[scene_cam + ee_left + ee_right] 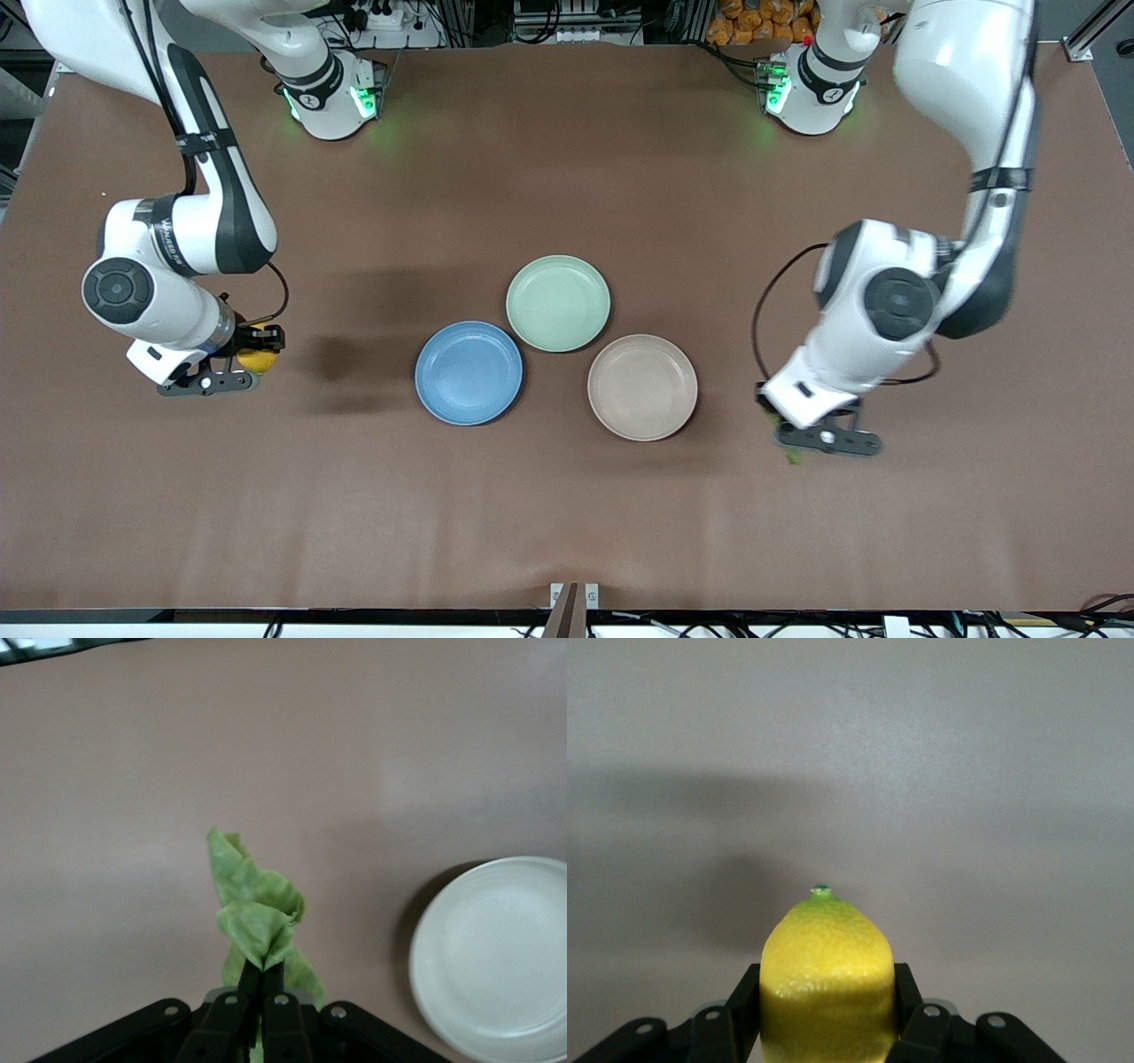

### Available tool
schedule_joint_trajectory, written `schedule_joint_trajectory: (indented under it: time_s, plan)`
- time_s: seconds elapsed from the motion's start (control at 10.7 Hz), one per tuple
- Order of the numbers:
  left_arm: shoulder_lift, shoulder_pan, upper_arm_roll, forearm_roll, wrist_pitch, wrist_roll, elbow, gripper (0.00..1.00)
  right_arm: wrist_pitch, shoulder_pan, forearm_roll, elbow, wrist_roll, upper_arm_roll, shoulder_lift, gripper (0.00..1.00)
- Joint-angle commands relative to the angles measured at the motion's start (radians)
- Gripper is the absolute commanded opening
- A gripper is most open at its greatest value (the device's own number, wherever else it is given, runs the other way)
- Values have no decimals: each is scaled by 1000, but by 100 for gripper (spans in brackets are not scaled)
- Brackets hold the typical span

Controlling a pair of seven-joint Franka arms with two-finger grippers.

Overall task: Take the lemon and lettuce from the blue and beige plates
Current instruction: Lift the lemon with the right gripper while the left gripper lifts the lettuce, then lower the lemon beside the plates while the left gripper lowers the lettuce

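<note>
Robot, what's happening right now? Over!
Right hand shut on lemon. Left hand shut on lettuce. Blue plate, beige plate empty. Nothing blocking.

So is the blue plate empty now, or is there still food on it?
Empty: the blue plate shows only bare surface, and the right gripper holds the lemon off beside it.

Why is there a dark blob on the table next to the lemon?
Front view: that dark patch is a shadow on the table, beside the right pincer holding the lemon. Right wrist view: a soft shadow on the table around the lemon. Left wrist view: the lettuce looks a bit blurry.
</note>
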Motion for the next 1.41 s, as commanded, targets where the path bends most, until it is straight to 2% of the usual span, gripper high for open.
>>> schedule_joint_trajectory:
  time_s: [0.0, 0.19, 0.38, 0.56, 0.66, 0.75, 0.84, 1.12, 1.31]
  plan:
    - [-31, 64, -11, -45, -92, 136, -20, 0, 129, -28, 25, -117, -46, 0, -42, 14]
    - [-31, 96, -11, -44, -120, 187, -19, 0, 180, -32, 25, -151, -49, 0, -31, 14]
    - [-31, 139, -11, -44, -162, 278, -23, 0, 321, -45, 91, -215, -52, 0, -1, 13]
    - [-25, 171, -8, -47, -193, 270, -31, 0, 332, -43, 92, -218, -57, -1, 10, 13]
    - [-25, 179, -8, -45, -195, 278, -32, 7, 335, -43, 92, -218, -78, -1, 25, 13]
    - [-22, 179, -8, -47, -195, 280, -31, 95, 348, -48, 94, -220, -81, -1, 33, 13]
    - [-15, 165, -8, -47, -193, 260, -29, 100, 349, -51, 99, -220, -80, -1, 41, 13]
    - [-15, 147, -11, -47, -183, 159, -37, 100, 368, -58, 167, -220, -80, 0, 67, 13]
    - [-35, 144, -21, -45, -160, 117, -66, 100, 377, -60, 175, -220, -80, 0, 76, 13]
